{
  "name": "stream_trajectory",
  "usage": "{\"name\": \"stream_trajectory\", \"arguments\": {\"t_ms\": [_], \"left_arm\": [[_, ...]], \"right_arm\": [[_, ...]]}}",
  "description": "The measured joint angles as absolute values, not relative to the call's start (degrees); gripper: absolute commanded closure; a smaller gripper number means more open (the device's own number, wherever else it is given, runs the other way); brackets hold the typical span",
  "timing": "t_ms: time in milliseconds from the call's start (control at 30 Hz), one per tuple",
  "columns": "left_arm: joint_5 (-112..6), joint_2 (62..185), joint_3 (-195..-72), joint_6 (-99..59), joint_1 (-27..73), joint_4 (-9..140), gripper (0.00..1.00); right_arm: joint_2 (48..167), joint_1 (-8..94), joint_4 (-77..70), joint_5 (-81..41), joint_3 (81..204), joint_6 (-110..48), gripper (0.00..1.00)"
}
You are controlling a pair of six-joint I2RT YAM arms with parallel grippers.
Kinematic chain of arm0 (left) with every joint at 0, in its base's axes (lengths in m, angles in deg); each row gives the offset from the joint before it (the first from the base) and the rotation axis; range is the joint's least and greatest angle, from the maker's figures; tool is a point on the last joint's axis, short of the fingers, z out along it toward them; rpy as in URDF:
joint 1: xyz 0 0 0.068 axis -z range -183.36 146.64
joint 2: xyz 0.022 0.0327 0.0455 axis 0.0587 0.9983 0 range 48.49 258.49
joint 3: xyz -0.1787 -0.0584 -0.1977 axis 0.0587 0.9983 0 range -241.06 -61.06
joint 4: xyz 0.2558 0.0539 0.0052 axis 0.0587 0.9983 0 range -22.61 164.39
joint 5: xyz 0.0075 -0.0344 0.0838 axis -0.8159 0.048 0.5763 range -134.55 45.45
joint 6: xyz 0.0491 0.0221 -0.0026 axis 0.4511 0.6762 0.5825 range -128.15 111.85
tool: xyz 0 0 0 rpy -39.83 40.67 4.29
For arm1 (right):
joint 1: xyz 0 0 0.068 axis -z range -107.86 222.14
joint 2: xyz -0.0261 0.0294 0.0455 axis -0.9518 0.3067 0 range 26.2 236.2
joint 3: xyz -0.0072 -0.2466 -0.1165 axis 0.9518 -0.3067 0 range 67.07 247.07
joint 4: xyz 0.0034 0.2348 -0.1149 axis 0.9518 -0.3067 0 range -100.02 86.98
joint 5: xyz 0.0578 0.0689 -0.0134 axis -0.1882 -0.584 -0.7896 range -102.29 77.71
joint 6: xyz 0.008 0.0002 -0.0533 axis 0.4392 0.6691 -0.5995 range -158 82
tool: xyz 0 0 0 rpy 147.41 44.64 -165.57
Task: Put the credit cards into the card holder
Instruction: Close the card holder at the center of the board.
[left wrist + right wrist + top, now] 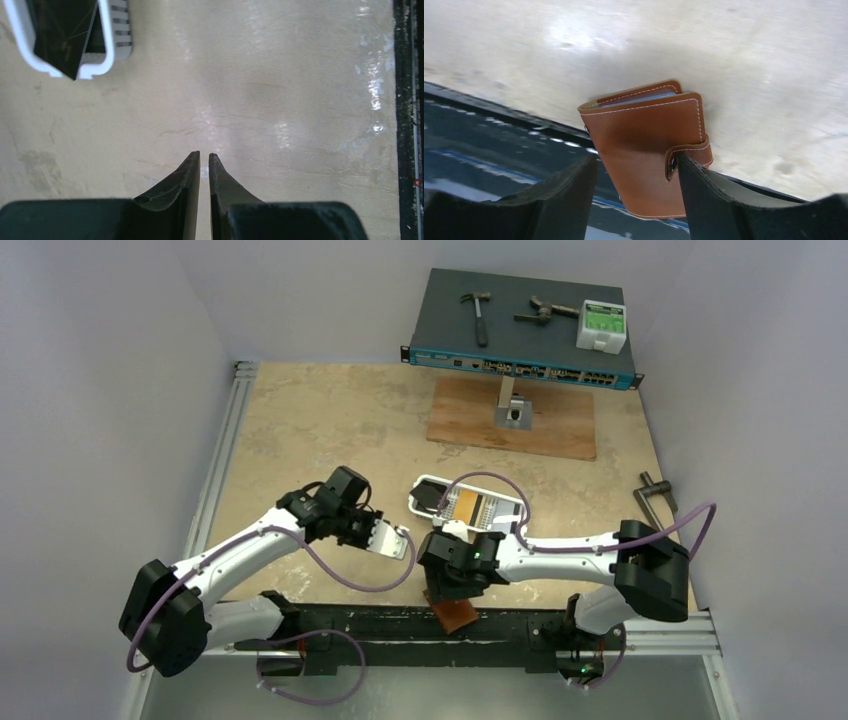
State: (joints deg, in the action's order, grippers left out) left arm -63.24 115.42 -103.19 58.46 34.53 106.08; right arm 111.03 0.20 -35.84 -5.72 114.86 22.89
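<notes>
Both fingers of the right gripper (636, 159) stand spread, the closed card holder (644, 132) lying between them.

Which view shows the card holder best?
Right wrist. The card holder fills mid-frame, folded, its snap tab wrapped round the edge, between the parted fingers of the right gripper. Top external shows only a brown corner below that gripper. Left wrist shows none of it.
</notes>
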Motion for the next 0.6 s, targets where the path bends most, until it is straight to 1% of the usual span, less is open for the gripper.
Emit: {"name": "stream_trajectory", "arguments": {"t_ms": [133, 267, 367, 400, 433, 500, 567, 600], "left_arm": [[-64.53, 115.42, -105.84, 55.23, 31.16, 106.30, 0.88], [-65.34, 115.34, -105.99, 53.37, 30.13, 107.22, 0.88], [-66.09, 115.21, -105.99, 52.26, 30.11, 108.01, 0.88], [-66.44, 115.10, -105.99, 51.82, 30.11, 108.31, 0.88], [-66.74, 114.94, -105.99, 51.38, 30.11, 108.58, 0.88], [-67.16, 114.55, -105.99, 50.92, 30.11, 108.97, 0.88], [-67.62, 114.11, -106.14, 50.70, 30.11, 109.52, 0.88], [-67.83, 114.00, -106.34, 50.62, 30.11, 109.80, 0.88]], "right_arm": [[109.57, 0.13, -43.05, -2.00, 114.86, 21.75, 0.32], [107.25, -0.24, -49.57, 1.89, 115.93, 21.31, 0.31], [104.67, -0.24, -53.61, 3.74, 119.32, 20.85, 0.29], [103.62, -0.22, -54.62, 4.36, 120.98, 20.74, 0.27], [102.47, -0.17, -55.58, 5.10, 122.94, 20.57, 0.23], [100.87, -0.17, -56.19, 5.65, 124.74, 20.44, 0.13], [99.32, -0.17, -55.95, 5.16, 123.82, 20.29, 0.02], [98.90, -0.15, -55.62, 4.68, 122.66, 20.31, 0.01]]}}
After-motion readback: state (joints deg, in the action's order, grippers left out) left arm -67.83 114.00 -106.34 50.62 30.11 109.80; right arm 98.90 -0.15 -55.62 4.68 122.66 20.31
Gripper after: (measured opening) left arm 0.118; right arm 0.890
